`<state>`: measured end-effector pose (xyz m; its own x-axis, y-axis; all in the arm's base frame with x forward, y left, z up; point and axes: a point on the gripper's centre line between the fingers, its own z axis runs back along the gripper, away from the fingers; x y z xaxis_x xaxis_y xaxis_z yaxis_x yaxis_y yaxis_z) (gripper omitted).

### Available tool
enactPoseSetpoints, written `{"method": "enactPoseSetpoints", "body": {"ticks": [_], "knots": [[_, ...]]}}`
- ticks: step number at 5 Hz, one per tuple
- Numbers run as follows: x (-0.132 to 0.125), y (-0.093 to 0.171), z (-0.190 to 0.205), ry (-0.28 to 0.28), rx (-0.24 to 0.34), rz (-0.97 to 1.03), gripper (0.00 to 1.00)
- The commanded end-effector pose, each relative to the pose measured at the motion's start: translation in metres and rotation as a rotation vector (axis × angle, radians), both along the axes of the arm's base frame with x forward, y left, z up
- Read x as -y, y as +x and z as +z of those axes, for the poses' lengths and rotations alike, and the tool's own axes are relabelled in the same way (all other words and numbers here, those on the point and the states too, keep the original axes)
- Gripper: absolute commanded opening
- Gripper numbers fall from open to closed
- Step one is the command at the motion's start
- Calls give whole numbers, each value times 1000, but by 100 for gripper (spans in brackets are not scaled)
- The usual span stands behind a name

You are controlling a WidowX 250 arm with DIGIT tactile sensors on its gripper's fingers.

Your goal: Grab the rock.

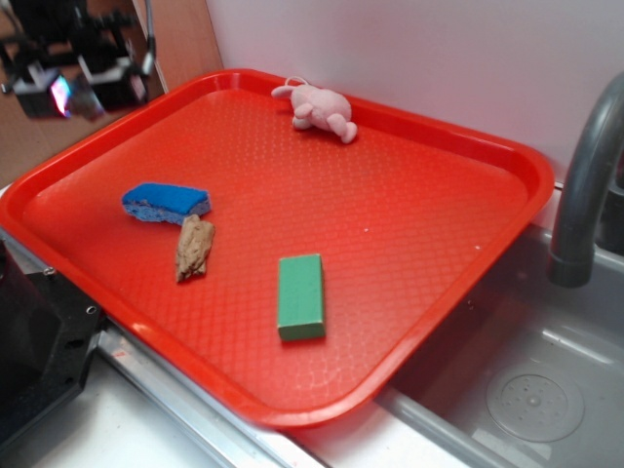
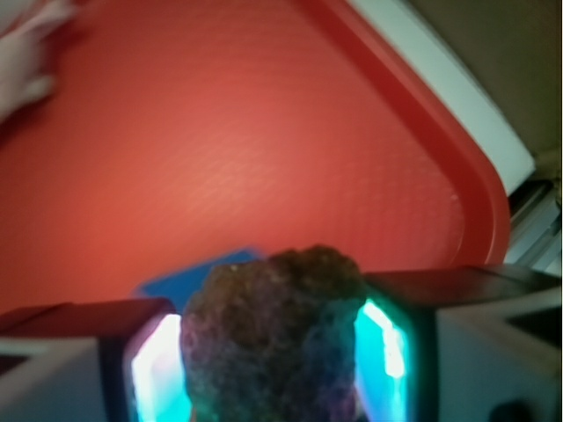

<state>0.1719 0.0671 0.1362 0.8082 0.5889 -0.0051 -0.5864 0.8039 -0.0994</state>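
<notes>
The rock (image 2: 274,338) is seen filling the lower middle of the wrist view, wedged between the two lit pads (image 2: 158,374) of the gripper (image 2: 273,369), which is closed on it from both sides. It appears to be held clear above the red tray (image 2: 264,132), though only by about a hand's width, and it can be made out faintly in the exterior view, where the gripper at the top left is blurred. The grab is judged nearly done; the hold is best kept firm and steady, with any lift made straight and slowly, since a jagged lump can be expected to pivot or slip between flat pads. The rock is shown as a dark brown-grey lump, rough and pitted, rounded at the top, tinted blue at its flanks by the pad glow. Below it a corner of the blue sponge (image 1: 166,202) is glimpsed, and on the tray a tan wood-like piece (image 1: 193,248), a green block (image 1: 300,295) and a pink plush toy (image 1: 322,109) are left lying well apart.
</notes>
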Motion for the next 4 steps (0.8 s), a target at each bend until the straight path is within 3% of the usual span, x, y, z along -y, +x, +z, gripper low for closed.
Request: {"method": "enactPoseSetpoints", "body": {"ticks": [1, 2, 4], "knots": [[63, 29, 96, 58, 62, -408, 0], [85, 35, 103, 146, 131, -568, 0], [88, 25, 94, 131, 139, -640, 0]]}}
